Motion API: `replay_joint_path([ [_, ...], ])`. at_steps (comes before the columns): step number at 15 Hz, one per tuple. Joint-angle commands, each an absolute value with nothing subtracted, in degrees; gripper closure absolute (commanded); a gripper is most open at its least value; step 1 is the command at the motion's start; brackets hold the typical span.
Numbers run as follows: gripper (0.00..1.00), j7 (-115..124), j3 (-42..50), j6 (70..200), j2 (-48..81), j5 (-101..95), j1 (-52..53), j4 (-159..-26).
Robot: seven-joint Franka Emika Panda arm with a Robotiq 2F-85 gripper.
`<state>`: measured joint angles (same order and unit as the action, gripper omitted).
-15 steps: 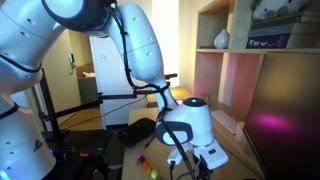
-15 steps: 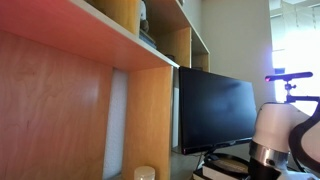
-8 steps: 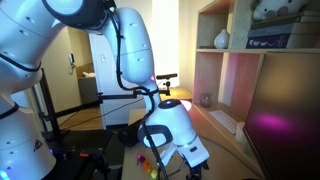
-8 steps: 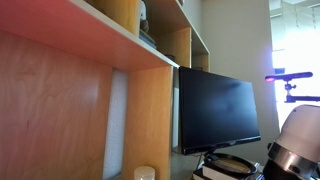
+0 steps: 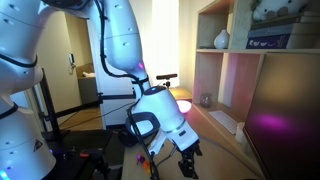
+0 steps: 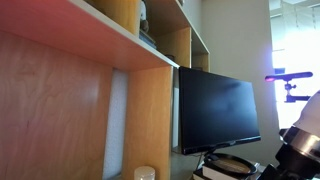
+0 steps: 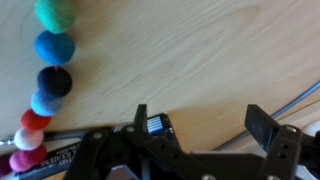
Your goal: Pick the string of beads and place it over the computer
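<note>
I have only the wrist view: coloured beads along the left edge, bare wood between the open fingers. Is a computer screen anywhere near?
Observer: Yes. In an exterior view a black monitor stands upright, its screen dark.
Operator: What is next to it?
Observer: A wooden shelf unit stands right beside it and rises higher than its top edge.
Operator: And how low is my gripper?
Observer: The gripper hangs close over the table, with the string of beads at its side.
</note>
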<state>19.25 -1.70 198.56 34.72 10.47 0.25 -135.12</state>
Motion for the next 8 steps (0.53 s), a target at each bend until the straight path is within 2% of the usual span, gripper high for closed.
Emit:
replay_joint_path([
  [1, 0.00, 17.1, -2.4, 198.4, 28.8, 11.3, -0.6, -140.3],
  [2, 0.00, 17.7, -2.6, 198.4, 32.3, 11.7, -0.4, -136.9],
  [8, 0.00, 17.6, -2.6, 198.3, 32.4, 11.8, -0.4, -137.0],
])
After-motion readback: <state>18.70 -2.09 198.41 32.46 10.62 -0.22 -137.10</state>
